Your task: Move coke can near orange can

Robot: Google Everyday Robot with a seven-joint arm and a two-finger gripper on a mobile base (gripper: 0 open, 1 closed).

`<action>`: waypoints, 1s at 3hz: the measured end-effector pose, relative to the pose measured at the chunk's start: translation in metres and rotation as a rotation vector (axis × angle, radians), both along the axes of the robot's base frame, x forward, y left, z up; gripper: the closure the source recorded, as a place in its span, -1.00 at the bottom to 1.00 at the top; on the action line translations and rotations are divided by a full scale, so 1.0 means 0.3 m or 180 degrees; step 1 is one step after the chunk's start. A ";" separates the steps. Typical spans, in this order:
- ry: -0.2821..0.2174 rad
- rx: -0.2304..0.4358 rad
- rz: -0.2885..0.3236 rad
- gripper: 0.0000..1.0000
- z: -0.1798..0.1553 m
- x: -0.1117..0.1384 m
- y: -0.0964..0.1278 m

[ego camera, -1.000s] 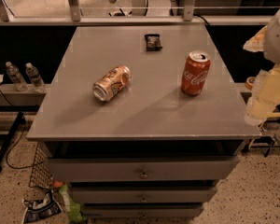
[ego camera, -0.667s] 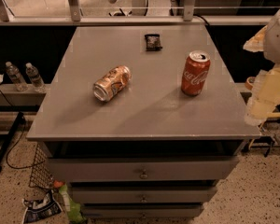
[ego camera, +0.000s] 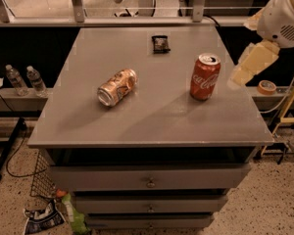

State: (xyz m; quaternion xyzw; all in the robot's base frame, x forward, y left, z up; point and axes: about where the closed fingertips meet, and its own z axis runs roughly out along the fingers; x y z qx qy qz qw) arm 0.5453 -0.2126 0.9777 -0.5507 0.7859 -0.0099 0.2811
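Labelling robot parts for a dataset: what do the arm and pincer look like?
The arm is a rounded white shell with a patch of small dotted holes. The pincer, at the picture's right by the coke can, is pale cream and blocky.

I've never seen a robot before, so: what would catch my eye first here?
A red coke can stands upright at the right of the grey tabletop, an orange can lying on its side to its left. The robot's pale gripper hangs by the table's right edge, near the coke can but apart from it.
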 end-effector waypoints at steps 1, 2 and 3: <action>0.0030 0.0079 -0.0094 -1.00 -0.061 0.148 0.029; 0.0225 0.0050 -0.0082 -1.00 -0.146 0.218 0.073; 0.0381 0.0021 -0.0082 -1.00 -0.199 0.228 0.100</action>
